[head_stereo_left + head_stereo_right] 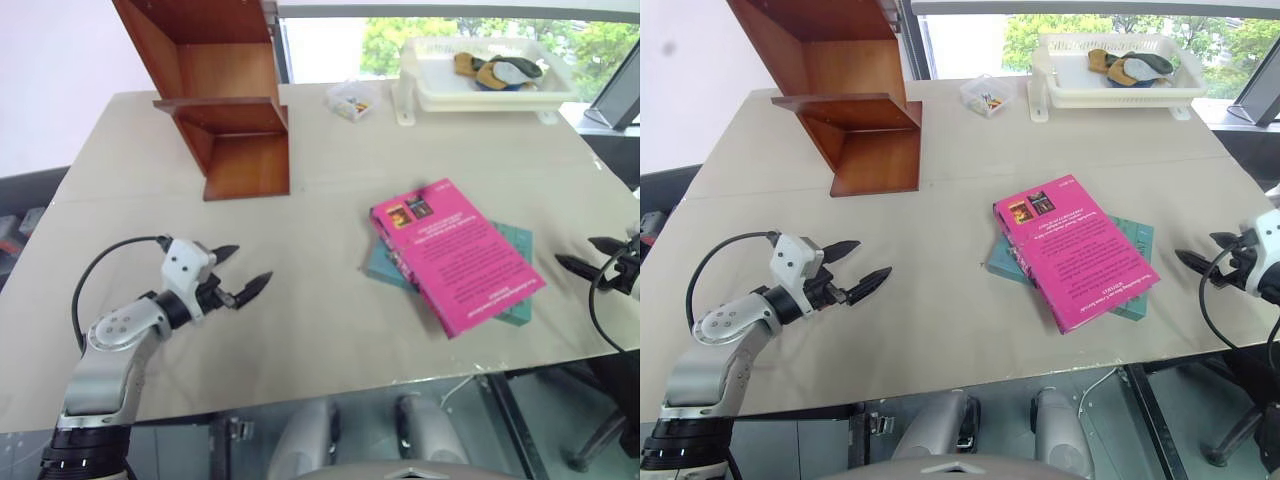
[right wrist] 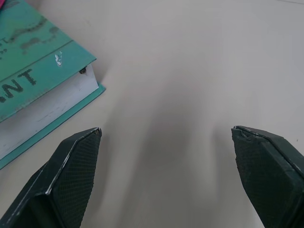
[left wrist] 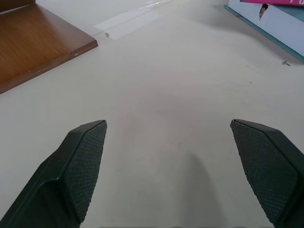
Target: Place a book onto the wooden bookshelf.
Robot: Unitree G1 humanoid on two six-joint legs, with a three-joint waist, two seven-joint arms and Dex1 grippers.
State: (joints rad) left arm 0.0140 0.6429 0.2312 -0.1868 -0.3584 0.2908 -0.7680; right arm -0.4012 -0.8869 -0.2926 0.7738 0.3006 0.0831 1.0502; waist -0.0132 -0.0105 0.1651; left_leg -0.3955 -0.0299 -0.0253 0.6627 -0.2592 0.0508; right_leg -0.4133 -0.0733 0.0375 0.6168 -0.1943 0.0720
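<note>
The bright pink book (image 1: 455, 255) lies back cover up on the beige table, slanted across a teal book (image 1: 518, 240). At the table's far left stands the reddish-brown wooden bookshelf (image 1: 225, 100), its horizontal shelf board bare. My left gripper (image 1: 252, 264) hovers open over the near left of the table, pointing toward the books, nothing between its fingers. My right gripper (image 1: 575, 251) is open at the table's right edge, just right of the books. In the right wrist view the teal book's corner (image 2: 33, 61) lies close beside one finger (image 2: 71, 175).
A white plastic tray (image 1: 430, 95) with some small items stands at the far right. A small clear box (image 1: 352, 98) sits between it and the bookshelf. Bare tabletop (image 1: 320, 200) stretches between the shelf and the books.
</note>
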